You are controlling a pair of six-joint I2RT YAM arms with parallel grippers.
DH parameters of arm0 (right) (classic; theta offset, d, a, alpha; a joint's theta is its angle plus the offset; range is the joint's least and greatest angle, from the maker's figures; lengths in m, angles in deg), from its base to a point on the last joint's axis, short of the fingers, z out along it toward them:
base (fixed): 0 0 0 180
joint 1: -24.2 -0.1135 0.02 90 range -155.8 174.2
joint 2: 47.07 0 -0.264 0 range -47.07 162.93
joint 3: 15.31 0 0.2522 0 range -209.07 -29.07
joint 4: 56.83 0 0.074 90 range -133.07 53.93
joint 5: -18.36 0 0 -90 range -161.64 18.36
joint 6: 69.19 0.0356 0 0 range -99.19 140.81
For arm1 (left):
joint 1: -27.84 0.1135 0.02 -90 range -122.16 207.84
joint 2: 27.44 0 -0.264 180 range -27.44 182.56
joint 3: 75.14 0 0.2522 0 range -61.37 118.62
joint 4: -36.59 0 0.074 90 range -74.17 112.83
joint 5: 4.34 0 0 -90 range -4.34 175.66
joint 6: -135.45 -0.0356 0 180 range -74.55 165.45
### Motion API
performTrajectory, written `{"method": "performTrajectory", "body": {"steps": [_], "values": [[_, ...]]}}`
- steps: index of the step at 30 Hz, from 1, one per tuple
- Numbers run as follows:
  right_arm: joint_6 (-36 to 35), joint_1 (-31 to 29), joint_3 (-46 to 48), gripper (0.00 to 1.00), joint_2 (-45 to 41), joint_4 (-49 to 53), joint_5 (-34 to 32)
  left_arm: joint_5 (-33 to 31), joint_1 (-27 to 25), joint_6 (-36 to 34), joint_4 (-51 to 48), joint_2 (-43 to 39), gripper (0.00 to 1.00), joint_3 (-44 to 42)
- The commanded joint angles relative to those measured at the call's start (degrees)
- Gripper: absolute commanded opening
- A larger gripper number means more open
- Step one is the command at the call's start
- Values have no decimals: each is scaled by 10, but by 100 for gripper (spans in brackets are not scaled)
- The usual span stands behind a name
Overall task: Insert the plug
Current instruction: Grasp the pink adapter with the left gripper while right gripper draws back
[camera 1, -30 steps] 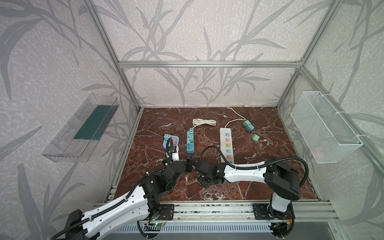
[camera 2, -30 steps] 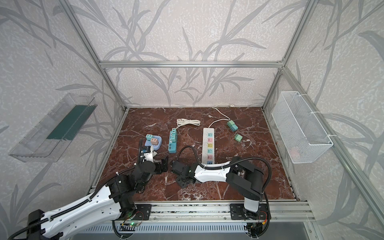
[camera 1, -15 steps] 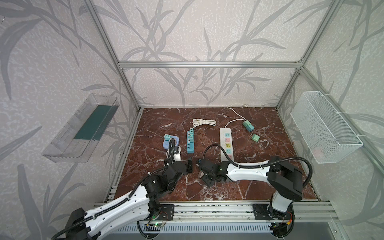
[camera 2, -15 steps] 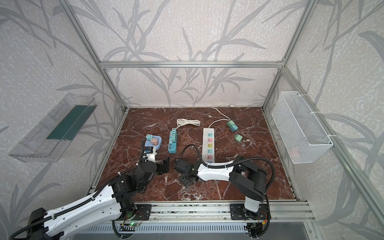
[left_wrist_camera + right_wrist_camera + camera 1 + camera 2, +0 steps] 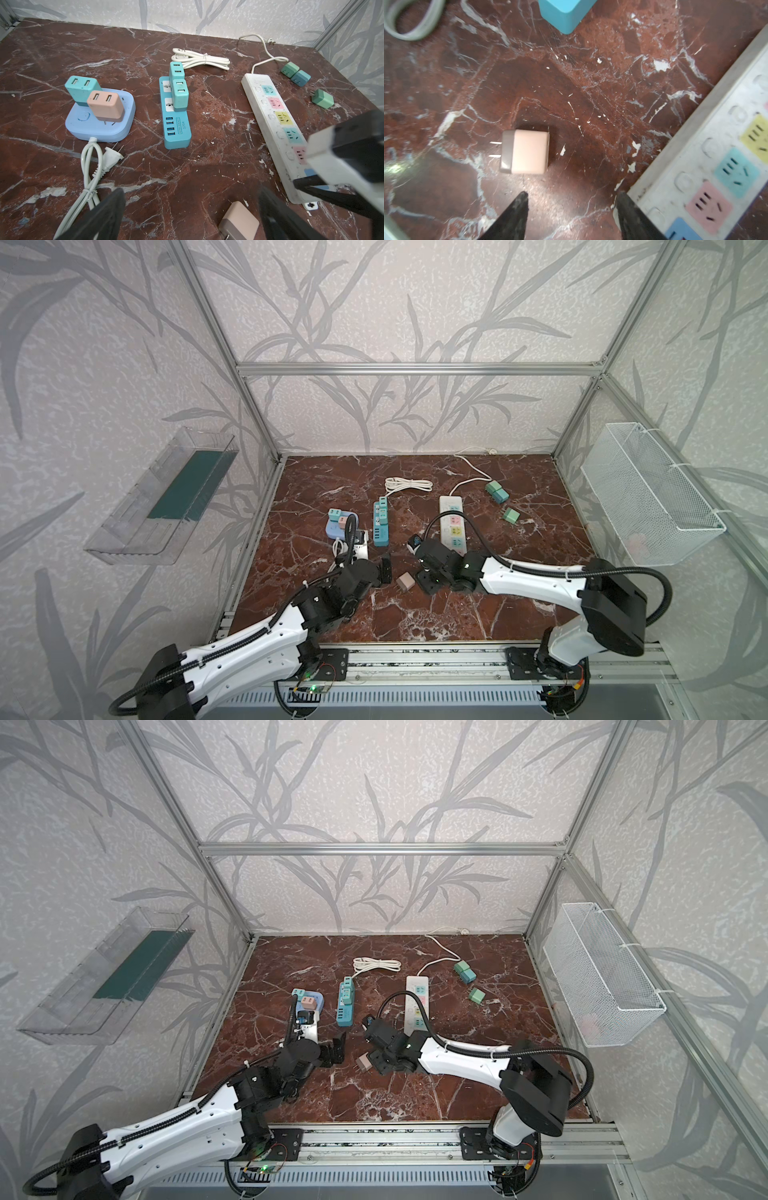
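We see one blue socket hub (image 5: 97, 128), one teal power strip (image 5: 177, 135) and one white power strip (image 5: 272, 126), with four inserted plugs (image 5: 102, 106) and four loose plugs (image 5: 527, 154). Our left gripper (image 5: 190, 199) and right gripper (image 5: 572, 196) gape empty.

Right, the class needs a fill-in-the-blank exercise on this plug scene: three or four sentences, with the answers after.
The loose pink plug lies on the ___, held by neither gripper.
The left gripper and the right gripper are both ___.
The teal power strip has ___ chargers plugged in.
The blue socket block holds a teal charger and a ___ one.
Missing words: table; open; two; pink.
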Motion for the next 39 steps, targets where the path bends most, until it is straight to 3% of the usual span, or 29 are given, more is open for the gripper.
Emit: {"method": "performTrajectory", "body": {"steps": [1,7,14,19,22,26,30,39], "values": [[22,19,32,69,-70,11,-26,41,4,-33,-35,41,99,40],[-6,63,123,66,-195,-14,3,72,3,-53,-188,191,91,170],[29,167,153,67,-278,46,88,174,3,-128,-241,297,92,251],[35,183,164,75,-311,50,88,225,3,-165,-313,363,91,302],[35,185,158,79,-309,51,84,261,2,-176,-318,405,91,320],[35,187,150,80,-302,52,81,248,2,-183,-315,461,87,338],[39,188,156,81,-314,50,79,275,2,-187,-305,496,84,345],[43,188,160,80,-326,56,74,292,0,-183,-282,527,61,341]]}}
